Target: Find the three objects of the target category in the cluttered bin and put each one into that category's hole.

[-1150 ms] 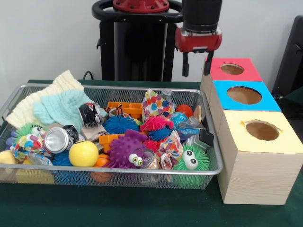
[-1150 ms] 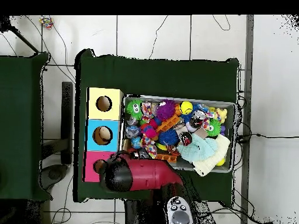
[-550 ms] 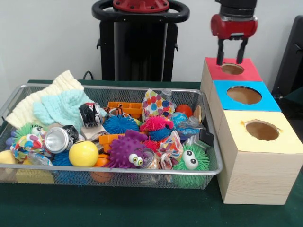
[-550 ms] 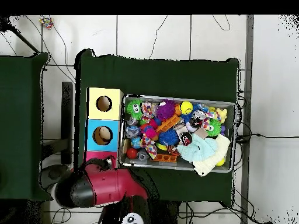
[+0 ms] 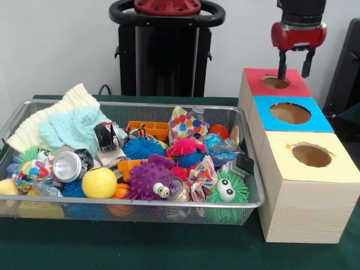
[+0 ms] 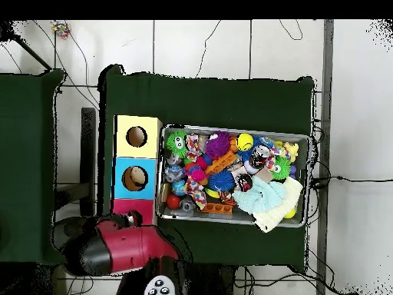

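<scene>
Fingers (image 5: 294,66) apart, vertical, above red box (image 5: 274,84)

A dark green tabletop (image 5: 169,250) carries a wire-mesh bin (image 5: 132,205) heaped with toys, off to the side of the jaws, and touching it a row of three wooden boxes: the red-topped box (image 5: 275,82) right beneath the jaws, then the blue-topped box (image 5: 290,114) and the yellow-topped box (image 5: 308,180).

In the front view, the wire bin (image 5: 250,169) lies left of three boxes (image 5: 306,185) standing in a row.
</scene>
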You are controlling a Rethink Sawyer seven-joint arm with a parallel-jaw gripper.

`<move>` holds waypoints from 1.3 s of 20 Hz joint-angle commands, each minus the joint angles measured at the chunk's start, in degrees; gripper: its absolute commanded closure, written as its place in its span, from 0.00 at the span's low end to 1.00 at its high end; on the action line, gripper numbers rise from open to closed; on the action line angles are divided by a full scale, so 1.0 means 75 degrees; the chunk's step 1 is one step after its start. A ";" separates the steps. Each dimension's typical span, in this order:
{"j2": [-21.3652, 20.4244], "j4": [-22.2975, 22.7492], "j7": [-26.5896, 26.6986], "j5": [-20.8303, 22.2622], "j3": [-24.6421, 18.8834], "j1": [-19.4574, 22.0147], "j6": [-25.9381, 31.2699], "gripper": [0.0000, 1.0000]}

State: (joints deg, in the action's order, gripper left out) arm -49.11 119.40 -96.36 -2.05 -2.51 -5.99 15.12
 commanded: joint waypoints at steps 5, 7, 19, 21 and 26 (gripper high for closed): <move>0.0215 0.0356 0.0108 0.0918 -0.0757 0.2474 -0.0040 0.00; 0.0153 0.0502 0.0231 0.1148 -0.0842 0.2986 -0.0046 0.00; 0.0993 0.0462 -0.0040 0.3101 -0.0643 0.4187 -0.0823 0.00; 0.1367 0.0248 -0.0693 0.3329 0.0152 0.3386 -0.1301 0.00; 0.3007 -0.0083 -0.1457 0.3202 0.0870 0.2361 -0.2418 0.00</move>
State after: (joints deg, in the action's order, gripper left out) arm -39.19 121.16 -96.36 19.27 1.02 17.56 6.76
